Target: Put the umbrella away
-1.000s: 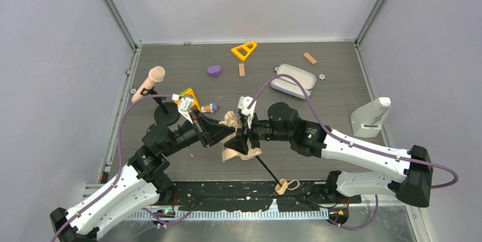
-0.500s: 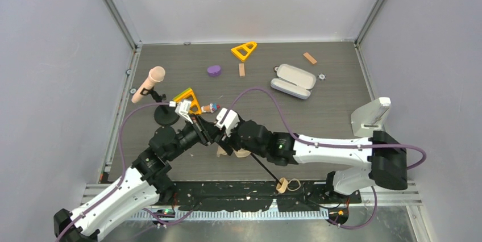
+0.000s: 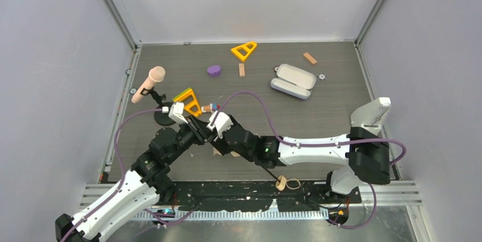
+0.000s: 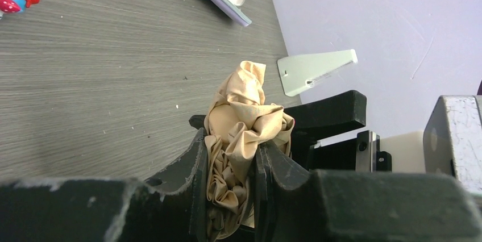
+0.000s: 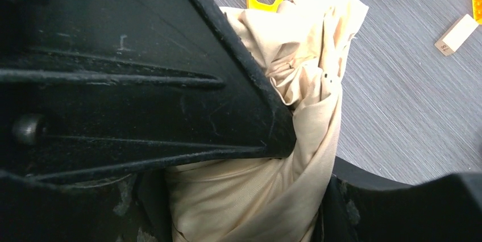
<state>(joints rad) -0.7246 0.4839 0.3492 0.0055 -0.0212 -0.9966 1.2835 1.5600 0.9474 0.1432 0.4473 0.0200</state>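
Note:
The umbrella's pale beige canopy is bunched up between my two grippers. In the left wrist view the crumpled fabric (image 4: 241,122) is squeezed between my left gripper's (image 4: 230,157) black fingers. In the right wrist view the fabric (image 5: 284,157) fills my right gripper (image 5: 244,208), which is shut on it. From above, the left gripper (image 3: 203,133) and right gripper (image 3: 217,138) meet nose to nose and hide most of the canopy. The thin black shaft (image 3: 266,171) runs to the tan handle (image 3: 280,183) and wrist loop at the near edge.
A pink-headed microphone (image 3: 149,83) on a black stand is at the left. A yellow triangle (image 3: 189,101) and a small toy (image 3: 213,107) lie just behind the grippers. A lavender-grey case (image 3: 293,81), orange triangle (image 3: 243,50), purple brick (image 3: 214,70) and wooden blocks are farther back. A white stand (image 3: 370,117) is right.
Both grippers have moved left together, the right arm stretching far across. The canopy, which showed between them before, is now pressed tight and nearly hidden from above.

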